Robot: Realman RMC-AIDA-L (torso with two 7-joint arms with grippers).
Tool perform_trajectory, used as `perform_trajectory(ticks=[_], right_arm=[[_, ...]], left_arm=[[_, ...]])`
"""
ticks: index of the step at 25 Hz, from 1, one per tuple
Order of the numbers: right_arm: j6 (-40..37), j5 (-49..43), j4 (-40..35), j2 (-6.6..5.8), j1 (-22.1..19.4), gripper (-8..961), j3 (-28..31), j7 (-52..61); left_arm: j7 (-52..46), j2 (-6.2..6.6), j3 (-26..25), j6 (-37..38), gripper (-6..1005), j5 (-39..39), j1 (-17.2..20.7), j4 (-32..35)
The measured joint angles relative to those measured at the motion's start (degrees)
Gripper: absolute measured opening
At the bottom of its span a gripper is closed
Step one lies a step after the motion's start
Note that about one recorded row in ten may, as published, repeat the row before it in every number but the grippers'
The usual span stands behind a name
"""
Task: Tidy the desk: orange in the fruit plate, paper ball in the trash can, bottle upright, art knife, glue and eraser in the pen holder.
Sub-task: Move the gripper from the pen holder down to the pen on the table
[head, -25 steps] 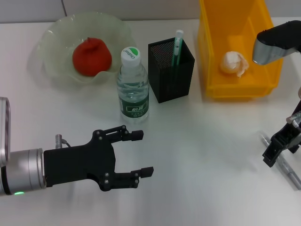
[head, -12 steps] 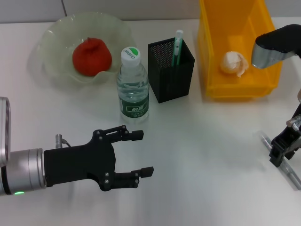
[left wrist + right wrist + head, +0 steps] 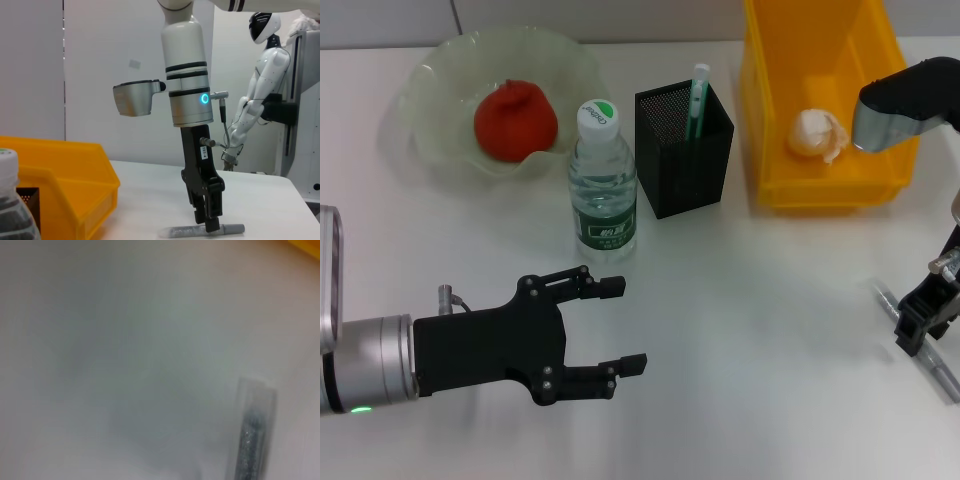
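Observation:
The orange (image 3: 515,120) lies in the pale-green fruit plate (image 3: 440,70). The bottle (image 3: 604,185) stands upright beside the black mesh pen holder (image 3: 685,170), which holds a green-and-white pen-shaped item (image 3: 699,100). The paper ball (image 3: 816,134) sits in the yellow trash can (image 3: 820,190). A slim grey stick with a clear cap (image 3: 945,380) (image 3: 180,232) (image 3: 252,440) lies on the desk; I cannot tell whether it is the art knife or the glue. My right gripper (image 3: 918,335) (image 3: 210,227) points straight down onto it. My left gripper (image 3: 631,325) hovers open at the near left. The eraser is out of view.
The desk (image 3: 760,330) stretches white between the two arms. The right arm's grey elbow housing (image 3: 905,95) hangs over the trash can's near right corner. In the left wrist view another white robot (image 3: 265,80) stands beyond the desk's far end.
My right gripper has shifted slightly to the right and lower along the grey stick. The left arm and every object have stayed put.

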Motion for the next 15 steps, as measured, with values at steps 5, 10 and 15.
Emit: perform_trajectory(ticks=[5,10,15], right_arm=[[0.4,0.0,0.1,0.00,-0.1,361,-0.1,0.0],[1.0,0.0,0.2,0.00,-0.2,359,-0.1,0.1],[1.5,-0.1,1.4,0.00,0.0,357,-0.5,0.2]], left_arm=[[0.0,0.00,0.0,-0.1,805,-0.3,0.0,0.0],[0.0,0.00,0.0,-0.1,805,-0.4,0.0,0.0],[0.0,0.00,0.0,-0.1,805,-0.4,-0.1,0.0]])
